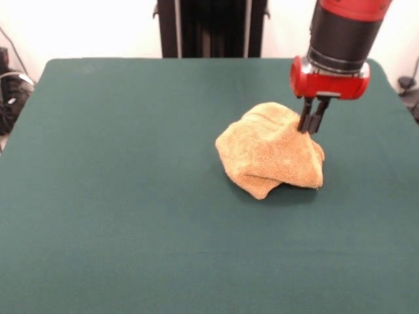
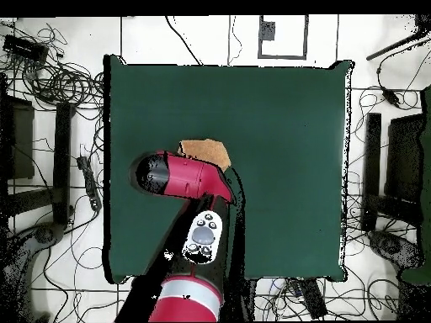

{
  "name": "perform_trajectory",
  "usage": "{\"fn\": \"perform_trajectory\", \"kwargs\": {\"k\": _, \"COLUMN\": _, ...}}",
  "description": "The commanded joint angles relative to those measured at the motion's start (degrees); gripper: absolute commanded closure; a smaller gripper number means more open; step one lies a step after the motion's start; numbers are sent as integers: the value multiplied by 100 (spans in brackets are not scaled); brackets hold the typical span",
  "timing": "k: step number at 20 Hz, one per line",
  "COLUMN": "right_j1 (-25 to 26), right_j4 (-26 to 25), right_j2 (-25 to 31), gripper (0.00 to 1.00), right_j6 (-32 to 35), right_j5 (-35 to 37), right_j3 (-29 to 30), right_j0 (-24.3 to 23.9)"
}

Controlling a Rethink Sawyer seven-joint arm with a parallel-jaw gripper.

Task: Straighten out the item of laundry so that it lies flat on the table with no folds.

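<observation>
The orange-tan towel (image 1: 272,157) lies crumpled in a folded heap on the right half of the dark green table (image 1: 131,196). My gripper (image 1: 312,128) comes down from above onto the heap's upper right edge. Its two black fingers stand close together, pinched on a fold of the cloth. In the overhead view only a tan corner of the towel (image 2: 207,151) shows beyond the red arm (image 2: 189,178). The arm covers the rest of the towel and the gripper itself. The table (image 2: 286,126) spreads far wider than the towel.
Black pedestal posts (image 1: 211,27) rise behind the table's far edge. Cables and dark equipment (image 2: 50,80) lie on the floor around the table. Bare green cloth stretches to the left and front of the heap in the front view.
</observation>
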Motion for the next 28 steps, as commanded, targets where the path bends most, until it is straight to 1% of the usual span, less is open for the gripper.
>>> {"fn": "perform_trajectory", "kwargs": {"k": 1, "right_j1": -208, "right_j4": 64, "right_j2": 449, "gripper": 100, "right_j6": 1042, "right_j5": 622, "right_j3": 151, "right_j0": -7}}
{"fn": "perform_trajectory", "kwargs": {"k": 18, "right_j1": -190, "right_j4": 41, "right_j2": 496, "gripper": 100, "right_j6": 1074, "right_j5": 495, "right_j3": 192, "right_j0": -32}}
{"fn": "perform_trajectory", "kwargs": {"k": 22, "right_j1": -272, "right_j4": 40, "right_j2": 522, "gripper": 100, "right_j6": 1010, "right_j5": 635, "right_j3": 189, "right_j0": -69}}
{"fn": "perform_trajectory", "kwargs": {"k": 28, "right_j1": -652, "right_j4": 78, "right_j2": 543, "gripper": 100, "right_j6": 949, "right_j5": 1121, "right_j3": 297, "right_j0": -128}}
